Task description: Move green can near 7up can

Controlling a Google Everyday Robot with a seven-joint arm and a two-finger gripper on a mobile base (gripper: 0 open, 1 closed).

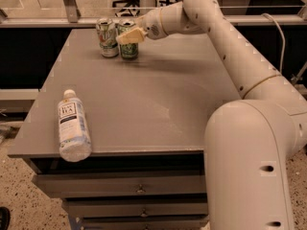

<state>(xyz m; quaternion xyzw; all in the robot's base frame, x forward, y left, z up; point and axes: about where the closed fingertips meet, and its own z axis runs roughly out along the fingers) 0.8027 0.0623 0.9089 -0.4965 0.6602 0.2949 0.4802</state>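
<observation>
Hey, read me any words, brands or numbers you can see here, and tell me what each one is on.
"TEA", as best it reads: large letters on the label of the bottle lying front left on the table; its smaller print is too blurred.
7up can: markings too blurred to read.
green can: pale scribbles, unreadable; the end effector sits at its top.
No other text shows.

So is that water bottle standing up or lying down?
Lying down: the bottle rests on its side, cap pointing away. The gripper is at the green can.
</observation>
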